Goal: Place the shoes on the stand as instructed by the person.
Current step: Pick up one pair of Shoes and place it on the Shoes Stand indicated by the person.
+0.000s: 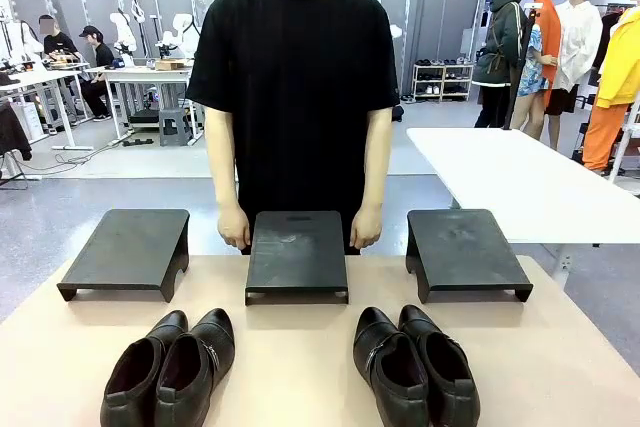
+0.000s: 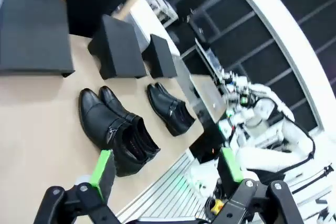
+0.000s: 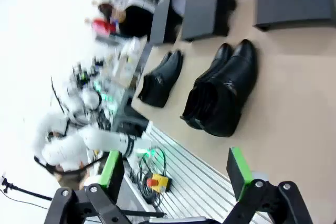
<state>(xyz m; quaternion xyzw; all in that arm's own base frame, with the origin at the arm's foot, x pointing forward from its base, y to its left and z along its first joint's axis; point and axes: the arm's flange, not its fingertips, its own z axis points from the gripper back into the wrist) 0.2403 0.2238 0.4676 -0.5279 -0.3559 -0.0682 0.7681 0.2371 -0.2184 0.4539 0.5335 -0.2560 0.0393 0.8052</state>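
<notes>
Left pincer [image 2: 167, 165]: jaws spread wide, nothing caught between. Way ahead blocked by left shoe pair [image 2: 118, 129]; bare table [image 2: 37, 129] open beside it. Right pincer [image 3: 176, 169]: jaws spread wide, right shoe pair [image 3: 223, 95] met ahead. Beyond both pairs, left stand [image 1: 127, 247], middle stand [image 1: 297, 252], right stand [image 1: 465, 249]: tops bare, open lanes between. Middle stand's far corners flanked by person's hands [image 1: 234, 227].

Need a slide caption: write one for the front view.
Two pairs of black shoes sit on the table before three black stands; the person waits behind the middle one.
</notes>
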